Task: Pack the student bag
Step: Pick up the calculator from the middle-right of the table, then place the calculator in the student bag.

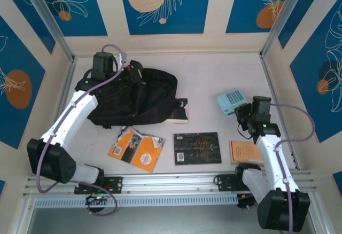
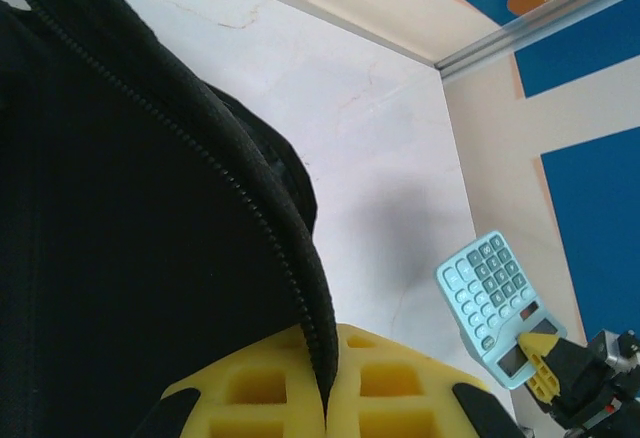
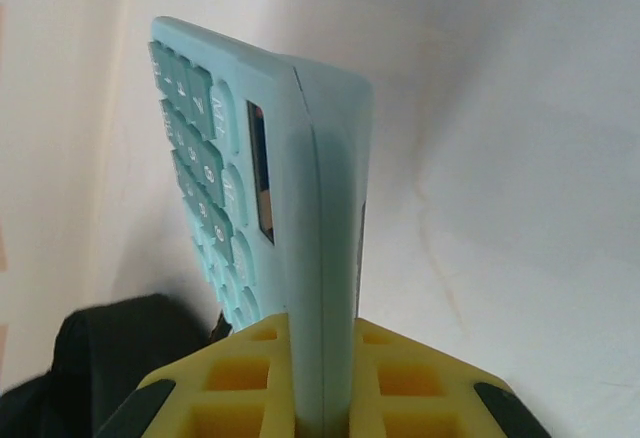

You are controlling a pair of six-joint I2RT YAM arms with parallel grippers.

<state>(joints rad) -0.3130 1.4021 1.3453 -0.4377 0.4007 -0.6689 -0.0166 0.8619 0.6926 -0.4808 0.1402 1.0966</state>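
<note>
The student bag [image 1: 136, 98], a large black fabric backpack, lies at the back left of the table. My left gripper [image 1: 124, 72] is at its upper edge. In the left wrist view the yellow pads are shut on the bag's zipper rim [image 2: 300, 288], with the gripper [image 2: 328, 383] closed around that fold. My right gripper [image 1: 241, 110] is shut on a light blue calculator [image 1: 231, 101] and holds it above the table at the right. The right wrist view shows the calculator [image 3: 300, 208] edge-on between the pads of that gripper [image 3: 322, 383]. The calculator [image 2: 495, 303] also appears in the left wrist view.
An orange book [image 1: 136, 148] and a flat black book [image 1: 196, 148] lie near the front. A brown-orange book [image 1: 246, 151] lies by the right arm. Another book [image 1: 180, 112] pokes out from under the bag's right side. Walls enclose the table.
</note>
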